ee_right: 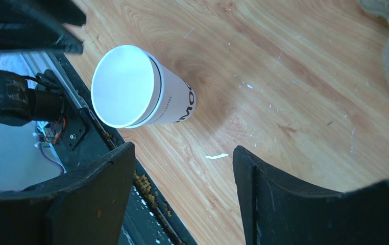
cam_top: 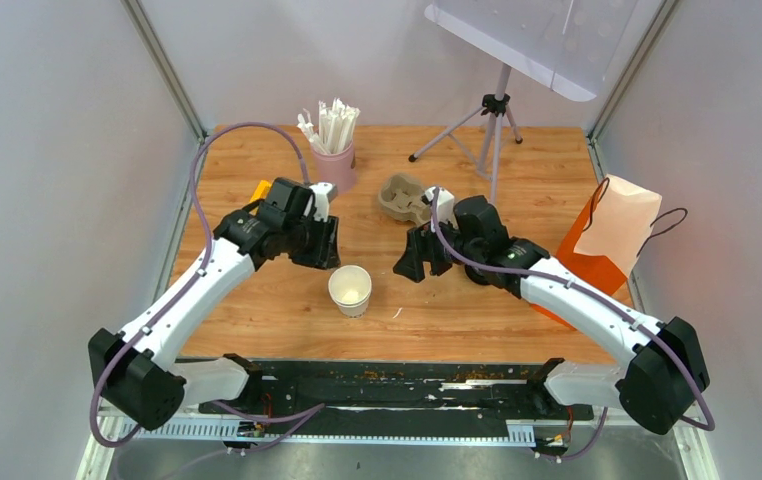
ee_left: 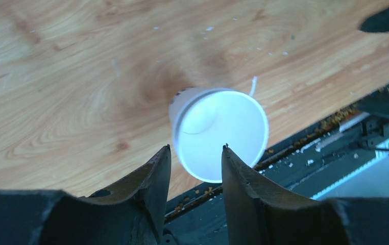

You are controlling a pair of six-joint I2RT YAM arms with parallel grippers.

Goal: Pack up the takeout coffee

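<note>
Quick rundown. The whitish paper cup (cam_top: 350, 290) stands upright around the middle of the wooden tabletop (cam_top: 257, 310), a bit nearer the near edge than the far one. Its mouth faces up, so you see a smooth white inside and a thin rolled rim. The tapered wall carries dark block print (I can only read part of it from the right wrist view).

The left gripper (ee_left: 196, 149) hangs just to the left of the cup and a little toward the far edge. Its two dark curved fingers are spread with nothing between them, and the cup's rim sits just past the tips. The right gripper (ee_right: 183, 150) is on the cup's other side, its chunky black fingers parted even wider, also holding nothing. So the cup sits between the two, near both, gripped by neither.

A tiny white scrap (ee_right: 217, 156) lies on the wood grain just right of the cup.

Other stuff:
- A molded pulp carrier (cam_top: 404, 197), greyish-brown and lumpy, sits toward the middle of the far edge.
- A pink cup (cam_top: 335, 165) stuffed with white paper-wrapped sticks stands left of the carrier.
- A grey tripod (cam_top: 494, 120) stands at the far edge, toward the right corner.
- An orange bag (cam_top: 582, 250) with dark cord handles stands at the right edge.
</note>
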